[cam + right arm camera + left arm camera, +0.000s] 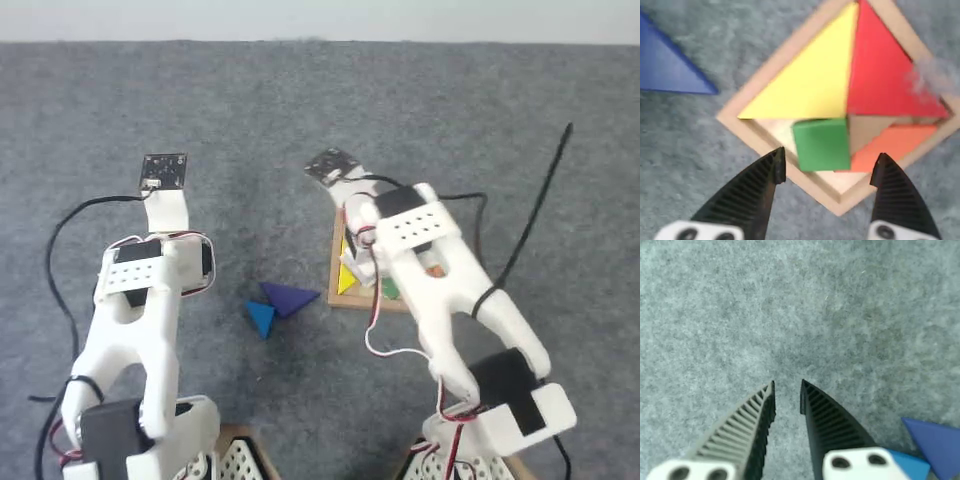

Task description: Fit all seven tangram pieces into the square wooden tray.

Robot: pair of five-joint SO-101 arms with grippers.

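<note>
The square wooden tray (840,201) lies under my right gripper (831,155), which hangs open above its near corner. A yellow triangle (810,75), a red triangle (885,70), an orange piece (895,142) and a green square (822,145) lie in the tray, with bare wood between them. Two pieces lie on the carpet left of the tray (350,300): a dark blue triangle (290,297) and a lighter blue piece (261,317). My left gripper (787,385) hovers over bare carpet, slightly open and holding nothing. The dark blue triangle (937,442) lies beside it.
Grey carpet covers the table. The right arm (450,290) hides most of the tray from above. The left arm (140,300) stands at the left. A black cable (540,200) runs along the right side. The far half of the carpet is bare.
</note>
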